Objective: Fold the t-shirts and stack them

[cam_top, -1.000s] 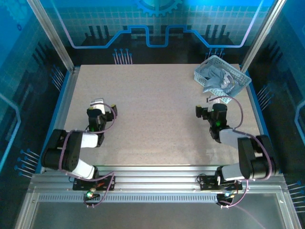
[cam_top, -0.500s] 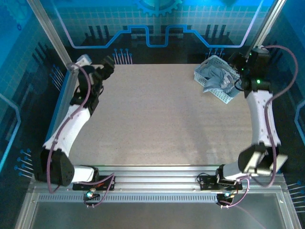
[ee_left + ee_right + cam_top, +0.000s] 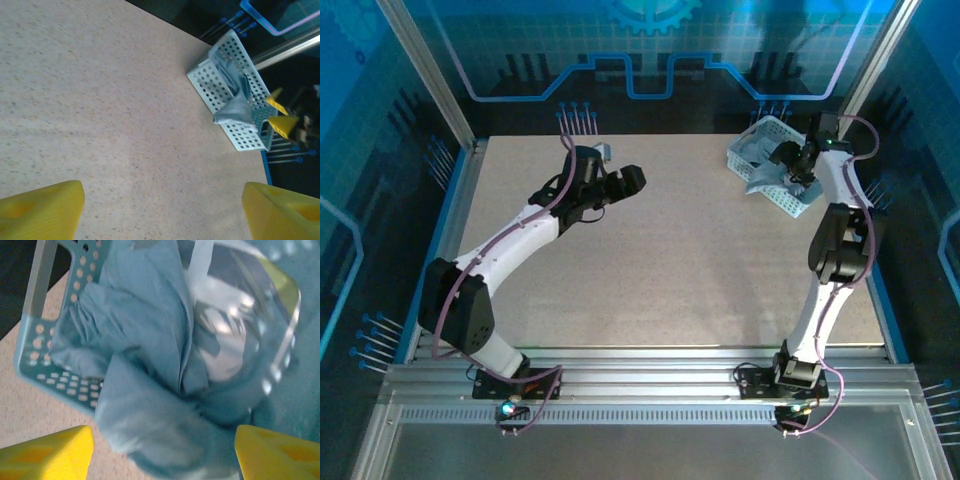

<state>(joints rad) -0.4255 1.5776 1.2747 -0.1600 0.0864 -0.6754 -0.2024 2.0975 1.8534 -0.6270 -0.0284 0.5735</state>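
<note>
End effector on the left [image 3: 632, 180] hangs wide open over bare table [image 3: 670, 280], holding nothing. Right end effector [image 3: 788, 160] is at the white basket [image 3: 775, 121] in the far right corner, jaws apart over the crumpled t-shirt [image 3: 765, 160] inside. Up close we see a blurry white print [image 3: 220, 340]; the left wrist view shows cloth spilling over the basket wall.

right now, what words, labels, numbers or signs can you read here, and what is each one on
No text here can be read.
White print on the t-shirt lying in the basket: too blurred to read in the right wrist view.
</note>
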